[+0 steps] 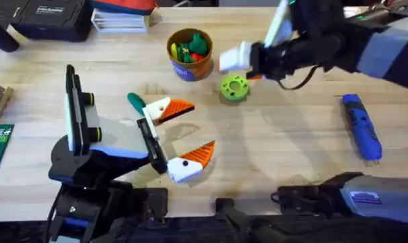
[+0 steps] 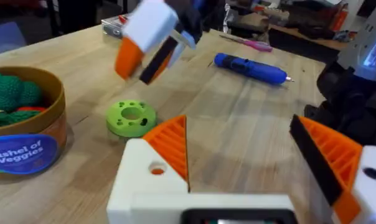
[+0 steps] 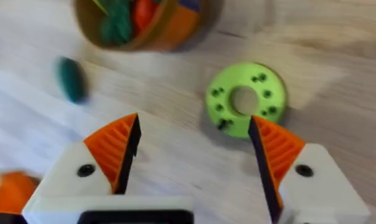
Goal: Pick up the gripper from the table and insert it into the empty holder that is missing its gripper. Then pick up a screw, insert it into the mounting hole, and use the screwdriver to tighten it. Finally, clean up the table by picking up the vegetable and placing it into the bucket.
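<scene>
**Dark-green vegetable on the table, both grippers spread**

The vegetable [image 1: 136, 102] is a small dark-green elongated piece lying on the table [image 1: 271, 148], just beside the left gripper [image 1: 184, 131] and left of the bucket [image 1: 190, 54]. The left gripper's white fingers with orange ribbed pads stand wide apart, grasping nothing. The right gripper [image 1: 239, 59] hangs above the green disc [image 1: 234, 88], its fingers likewise parted and empty (the disc lies below them on the wood). The blue screwdriver [image 1: 361, 126] lies toward the right. The bucket's label reads "Bushel of Veggies".
</scene>
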`<act>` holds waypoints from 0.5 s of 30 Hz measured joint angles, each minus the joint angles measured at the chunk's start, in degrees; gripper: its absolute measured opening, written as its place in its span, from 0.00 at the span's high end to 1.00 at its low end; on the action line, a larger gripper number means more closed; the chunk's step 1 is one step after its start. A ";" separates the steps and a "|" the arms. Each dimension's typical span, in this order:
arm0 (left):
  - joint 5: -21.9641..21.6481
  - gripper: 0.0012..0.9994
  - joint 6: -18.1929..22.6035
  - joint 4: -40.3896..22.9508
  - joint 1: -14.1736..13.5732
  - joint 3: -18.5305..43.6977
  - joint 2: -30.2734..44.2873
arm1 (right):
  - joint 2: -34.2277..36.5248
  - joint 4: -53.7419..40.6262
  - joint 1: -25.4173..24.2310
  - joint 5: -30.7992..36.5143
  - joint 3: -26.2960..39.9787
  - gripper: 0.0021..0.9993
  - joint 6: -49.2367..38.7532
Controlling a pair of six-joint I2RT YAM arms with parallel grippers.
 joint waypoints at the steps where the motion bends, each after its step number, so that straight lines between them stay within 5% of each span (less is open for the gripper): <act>1: 0.00 0.01 0.00 0.00 0.00 0.00 0.00 | 0.04 -1.94 1.85 4.13 0.17 0.01 -2.53; 9: -0.01 0.01 -0.01 0.00 0.00 0.00 0.01 | 3.80 -6.81 10.72 21.60 0.18 0.07 -12.90; 15: -0.02 0.01 0.00 0.00 0.00 0.00 0.00 | 5.69 -4.96 12.57 24.95 0.18 0.38 -14.79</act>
